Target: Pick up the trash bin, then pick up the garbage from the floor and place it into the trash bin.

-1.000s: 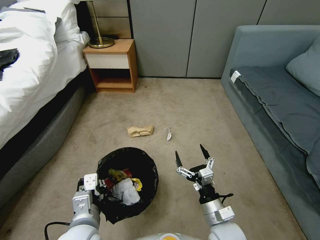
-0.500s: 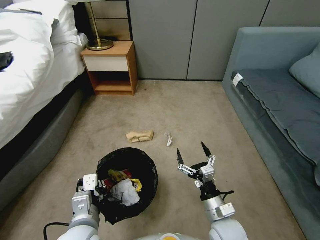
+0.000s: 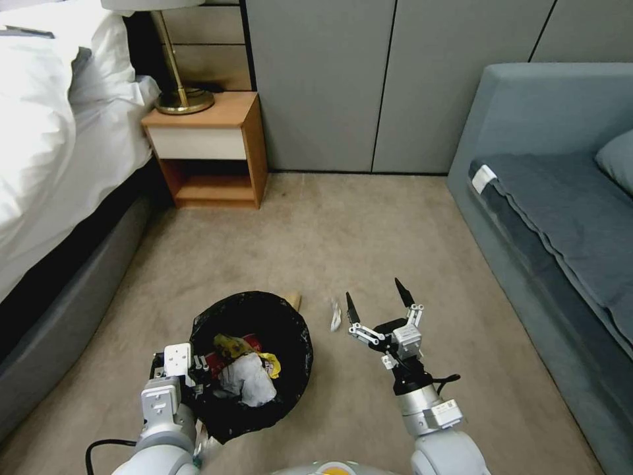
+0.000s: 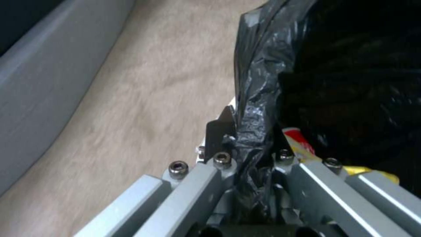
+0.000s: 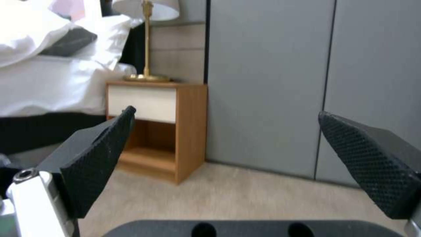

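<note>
1. Head view: the whole scene has slid down the frame since 0.5 s ago, so the camera moved forward. The crumpled brown paper bag (image 3: 294, 299) is now mostly hidden behind the rim of the round bin with glossy black liner (image 3: 300, 330); the small white tissue scrap (image 3: 335, 315) lies on the beige carpet (image 3: 369, 231) just beside the right gripper (image 3: 376, 303), whose black fingers stand spread wide. The left gripper (image 3: 188, 382) is at the bin's left rim.
2. Left wrist view: the left gripper (image 4: 245, 141) is pinched on the black liner at the rim, a detail the head view hides; red and yellow litter (image 4: 302, 144) sits inside.
3. Right wrist view: spread fingertips (image 5: 101, 158) frame the orange wooden nightstand (image 5: 175, 125); nothing is between them.
</note>
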You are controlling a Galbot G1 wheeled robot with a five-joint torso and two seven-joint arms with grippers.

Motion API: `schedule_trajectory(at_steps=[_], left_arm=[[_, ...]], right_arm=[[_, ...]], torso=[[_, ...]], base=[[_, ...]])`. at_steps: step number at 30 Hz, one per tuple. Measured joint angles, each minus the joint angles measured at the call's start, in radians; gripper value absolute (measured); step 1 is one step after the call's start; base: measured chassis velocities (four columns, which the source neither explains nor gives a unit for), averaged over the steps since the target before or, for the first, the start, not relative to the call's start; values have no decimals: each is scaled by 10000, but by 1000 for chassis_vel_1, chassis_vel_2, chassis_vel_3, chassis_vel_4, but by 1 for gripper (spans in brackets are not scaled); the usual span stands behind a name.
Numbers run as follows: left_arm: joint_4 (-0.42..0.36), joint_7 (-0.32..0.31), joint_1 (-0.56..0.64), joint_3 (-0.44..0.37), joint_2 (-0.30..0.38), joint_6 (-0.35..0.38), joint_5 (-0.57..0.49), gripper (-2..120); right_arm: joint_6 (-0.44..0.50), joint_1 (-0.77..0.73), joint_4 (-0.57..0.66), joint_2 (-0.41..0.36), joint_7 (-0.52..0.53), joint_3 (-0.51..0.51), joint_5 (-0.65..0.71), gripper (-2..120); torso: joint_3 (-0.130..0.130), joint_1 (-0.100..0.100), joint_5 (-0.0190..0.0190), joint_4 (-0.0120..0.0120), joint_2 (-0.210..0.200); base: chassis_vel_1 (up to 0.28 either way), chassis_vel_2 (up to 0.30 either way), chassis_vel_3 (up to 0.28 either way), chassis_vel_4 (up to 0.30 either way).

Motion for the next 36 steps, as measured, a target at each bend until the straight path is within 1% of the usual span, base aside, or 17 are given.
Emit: schedule_trajectory(at_steps=[2,9,16,19,20,21,23,25,26,27,28,29,30,32,33,34,36], left_arm=[[-1,1,-23,-1,5,2,-22,0],[21,-4,-53,-8,5,9,-52,0],[45,-8,-75,-2,3,20,-58,0],[47,-12,-70,-8,8,23,-60,0],[47,-14,-58,-25,18,25,-64,0],[47,-14,-58,-25,18,25,-64,0],[47,-16,-39,-61,27,26,-74,0],[25,-17,5,-103,47,28,-89,0],[25,-17,5,-103,47,28,-89,0],[12,-18,23,-119,54,31,-95,0],[-6,-19,43,-147,69,36,-109,0],[-20,-21,54,-160,76,38,-117,0],[-20,-21,54,-160,76,38,-117,0],[-33,-24,81,-182,93,43,-131,0],[-37,-24,88,-191,97,45,-134,0],[-37,-24,88,-191,97,45,-134,0],[-48,-25,104,-207,101,51,-138,0]], right_arm=[[-11,54,68,-3,-49,-5,-1,100],[123,235,69,-24,-157,-36,-1,100],[211,361,-44,-27,-172,-189,-86,100],[90,433,-87,-91,-143,-242,-105,100],[-401,563,-131,-224,1,-343,-55,100],[-401,563,-131,-224,1,-343,-55,100],[-981,703,-166,-336,157,-476,133,100],[-2085,936,-209,-570,413,-768,531,100],[-2085,936,-209,-570,413,-768,531,100],[-2481,1012,-226,-658,499,-876,723,100],[-3127,1152,-263,-825,666,-1057,1081,100],[-3503,1244,-299,-922,773,-1155,1313,100],[-3503,1244,-299,-922,773,-1155,1313,100],[-4606,1513,-472,-1204,968,-1396,1979,100],[-4946,1624,-556,-1330,986,-1464,2223,100],[-4946,1624,-556,-1330,986,-1464,2223,100],[-5873,1965,-824,-1720,1005,-1689,3192,100]], torso=[[1,1,-1,-4,0],[1,1,-2,0,0],[-1,0,-1,-2,0],[-1,0,-2,-2,0],[-1,0,-2,-2,0],[-1,0,-2,-2,0],[-1,0,-2,-2,0],[-1,1,-2,-2,0],[-1,1,-2,-2,0],[-1,0,-1,-1,0],[-1,0,-1,-2,0],[-1,1,-2,-1,0],[-1,1,-2,-1,0],[0,0,-1,-1,0],[0,1,-1,-2,0],[0,1,-1,-2,0],[0,1,0,-1,0]], base=[[-218,208,191,-219],[-170,155,156,-150],[-24,18,22,-17],[0,0,0,0],[0,0,0,0],[0,0,0,0],[0,0,0,0],[0,0,0,0],[0,0,0,0],[0,0,0,0],[0,0,0,0],[0,0,0,0],[0,0,0,0],[0,0,0,0],[0,0,0,0],[0,0,0,0],[0,0,0,0]])
